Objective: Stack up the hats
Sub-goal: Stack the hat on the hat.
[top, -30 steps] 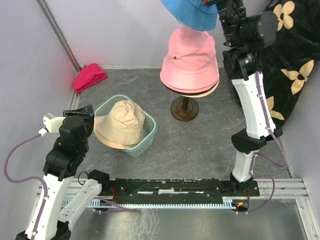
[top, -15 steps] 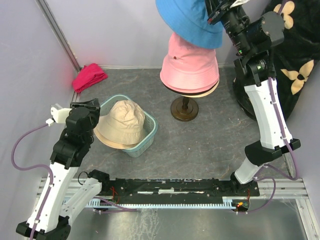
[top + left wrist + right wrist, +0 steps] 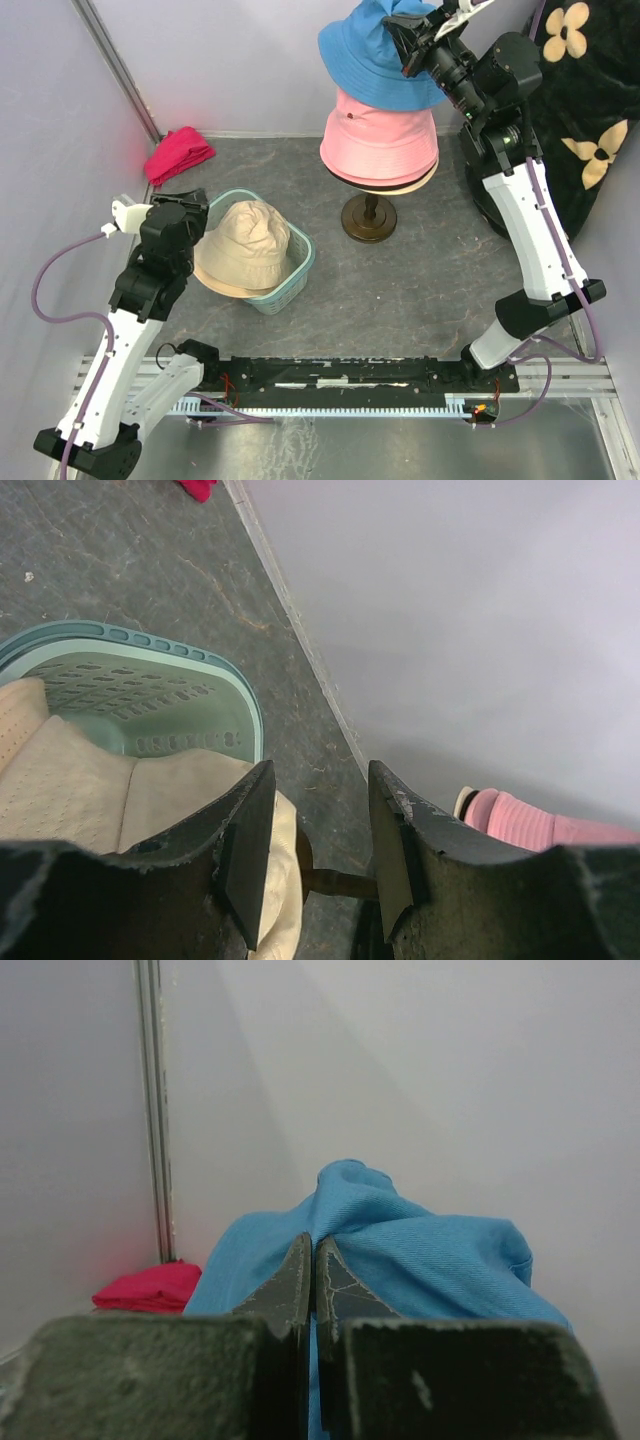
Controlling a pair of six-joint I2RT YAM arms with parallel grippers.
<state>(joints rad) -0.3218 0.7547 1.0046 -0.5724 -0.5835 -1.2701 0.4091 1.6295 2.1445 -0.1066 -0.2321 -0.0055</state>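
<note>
Above the pink hat (image 3: 380, 138), right jaws tight on the blue hat (image 3: 362, 62); left jaws apart and empty.

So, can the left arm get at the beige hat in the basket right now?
Probably yes: the left tool hangs open right beside the beige hat, which lies uncovered in the basket.

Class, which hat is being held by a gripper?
The blue hat, pinched by the right gripper above the pink hat; the beige hat lies in the green basket.
</note>
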